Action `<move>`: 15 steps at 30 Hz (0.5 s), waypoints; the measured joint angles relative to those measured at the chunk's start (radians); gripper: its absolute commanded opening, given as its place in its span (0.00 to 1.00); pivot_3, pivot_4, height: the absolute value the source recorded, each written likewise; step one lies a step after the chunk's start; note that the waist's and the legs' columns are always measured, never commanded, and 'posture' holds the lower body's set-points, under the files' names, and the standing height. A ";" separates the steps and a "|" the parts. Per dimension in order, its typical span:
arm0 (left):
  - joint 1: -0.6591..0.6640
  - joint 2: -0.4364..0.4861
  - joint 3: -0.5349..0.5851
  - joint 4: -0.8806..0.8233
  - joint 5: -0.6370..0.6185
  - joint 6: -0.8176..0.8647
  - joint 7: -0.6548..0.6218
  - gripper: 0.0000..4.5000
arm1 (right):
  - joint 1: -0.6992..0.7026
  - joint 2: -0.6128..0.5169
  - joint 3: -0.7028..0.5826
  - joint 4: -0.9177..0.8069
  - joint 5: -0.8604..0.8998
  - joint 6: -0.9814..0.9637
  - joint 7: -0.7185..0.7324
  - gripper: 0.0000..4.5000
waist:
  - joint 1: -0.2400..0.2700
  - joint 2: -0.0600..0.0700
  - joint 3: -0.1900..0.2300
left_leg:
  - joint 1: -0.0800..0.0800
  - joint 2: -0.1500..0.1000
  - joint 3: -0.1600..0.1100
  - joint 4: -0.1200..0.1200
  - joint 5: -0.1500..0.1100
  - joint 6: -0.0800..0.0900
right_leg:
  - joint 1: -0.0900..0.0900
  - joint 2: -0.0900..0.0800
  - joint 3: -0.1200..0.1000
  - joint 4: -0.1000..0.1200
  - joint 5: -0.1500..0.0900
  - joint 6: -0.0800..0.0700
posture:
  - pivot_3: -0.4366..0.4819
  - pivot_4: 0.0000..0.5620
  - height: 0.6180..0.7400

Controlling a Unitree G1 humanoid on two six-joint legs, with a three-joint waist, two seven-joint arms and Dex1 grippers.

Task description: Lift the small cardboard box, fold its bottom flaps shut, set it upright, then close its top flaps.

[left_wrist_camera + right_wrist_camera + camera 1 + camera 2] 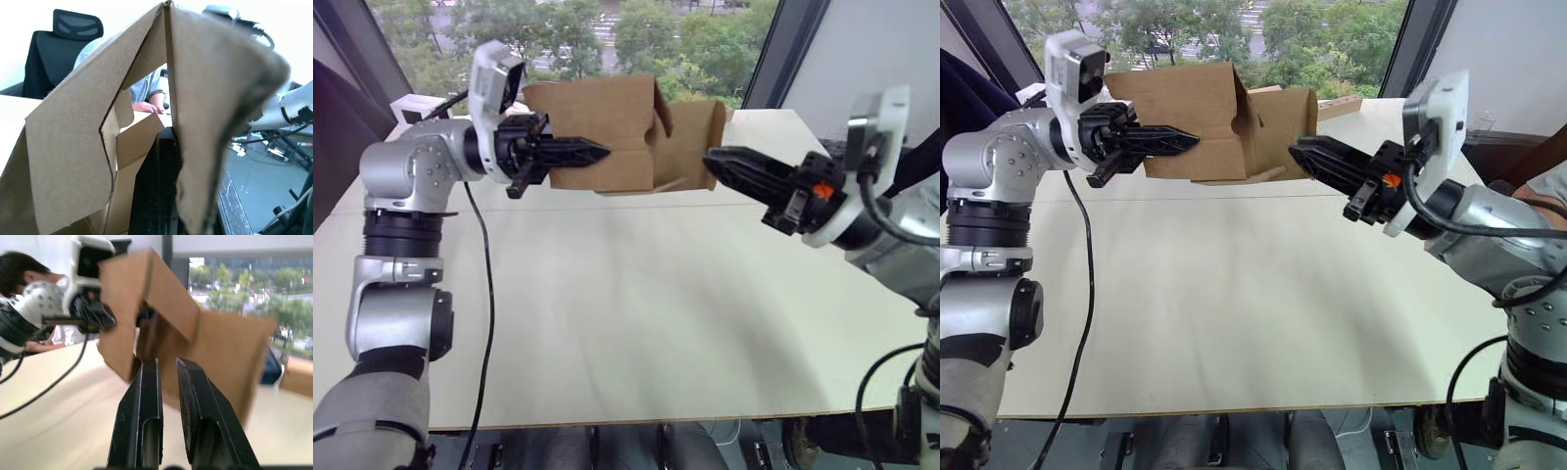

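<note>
1. The table point(636, 323) is a wide pale board that spreads under both arms, with a window and green trees past its far edge
2. The small cardboard box point(607, 132) is held up in the air above the far half of the table, between the two arms; its plain brown side faces the head camera and its end toward the robot's right is open
3. At that open end a flap point(663, 110) stands out at a slant, and a larger panel point(690, 142) swings away behind it, so this end is not folded shut
4. The left gripper point(582, 153) reaches in from the robot's left with its black fingers lying along the near side of the box; in the left wrist view a dark finger point(159, 186) sits pressed against a cardboard wall, so the fingers are clamped on the box and carry it
5. The right gripper point(724, 162) comes in from the robot's right with its tips at the open end's panel; in the right wrist view its two fingers point(146, 416) stand nearly together with only a thin gap and nothing between them, just short of the box
6. In the wrist views a person in a grey top sits at the far side of the table, near a black office chair point(63, 44)
</note>
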 measured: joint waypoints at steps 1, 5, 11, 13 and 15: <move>-0.001 -0.001 -0.001 0.003 0.001 -0.001 -0.001 0.00 | 0.013 -0.007 0.003 -0.010 0.014 0.003 0.002 0.13 | 0.000 0.000 0.000 | 0.000 0.000 0.000 0.000 0.000 0.000 | 0.000 0.000 0.000 0.000 0.000 0.000 | 0.48 0.27 1.00; -0.010 -0.004 -0.003 0.014 0.004 -0.003 -0.002 0.00 | 0.028 0.003 0.065 -0.064 0.037 0.010 0.000 0.13 | -0.001 0.000 0.000 | 0.000 0.000 0.000 0.000 0.000 0.000 | 0.000 0.000 0.000 0.000 0.000 0.000 | 0.48 0.27 1.00; -0.013 -0.004 -0.004 -0.003 -0.004 0.015 -0.003 0.00 | 0.027 0.043 0.145 -0.049 -0.088 -0.025 -0.015 0.13 | 0.001 0.000 0.000 | 0.000 0.000 0.000 0.000 0.000 0.000 | 0.000 0.000 0.000 0.000 0.000 0.000 | 0.48 0.27 1.00; -0.012 0.000 -0.004 -0.023 -0.008 0.025 -0.004 0.00 | 0.023 0.060 0.155 -0.037 -0.120 -0.044 -0.014 0.13 | 0.001 0.000 0.000 | 0.000 0.000 0.000 0.000 0.000 0.000 | 0.000 0.000 0.000 0.000 0.000 0.000 | 0.48 0.27 1.00; -0.009 0.002 -0.004 -0.043 -0.014 0.038 -0.006 0.00 | 0.015 0.070 0.156 -0.026 -0.141 -0.059 -0.011 0.13 | 0.001 0.000 0.000 | 0.000 0.000 0.000 0.000 0.000 0.000 | 0.000 0.000 0.000 0.000 0.000 0.000 | 0.48 0.27 1.00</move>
